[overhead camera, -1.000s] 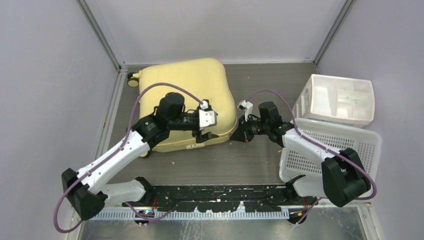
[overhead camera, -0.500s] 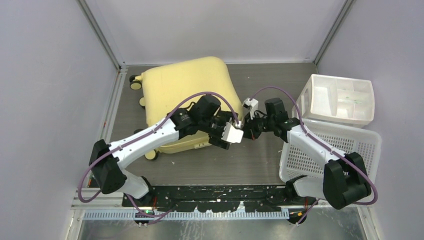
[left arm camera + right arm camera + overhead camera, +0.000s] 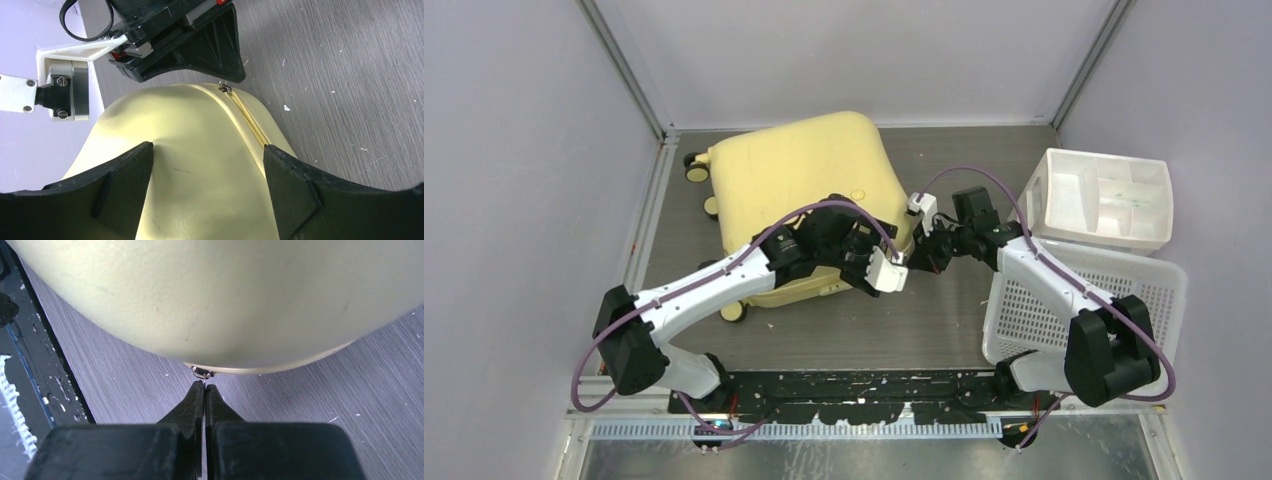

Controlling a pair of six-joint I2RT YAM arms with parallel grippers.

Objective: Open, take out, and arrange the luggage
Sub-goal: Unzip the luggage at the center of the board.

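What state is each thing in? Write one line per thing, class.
luggage: lying flat, shut.
zipper: closed where visible.
zipper pull: gripped.
right gripper: shut on the zipper pull.
left gripper: open, fingers straddling the luggage's corner.
white basket: mouth up.

Your top camera fixed high behind both arm bases, looking down over the whole table, your left wrist camera close above a luggage corner, your right wrist camera low and closer, facing that same corner, both sharing the zipper pull.
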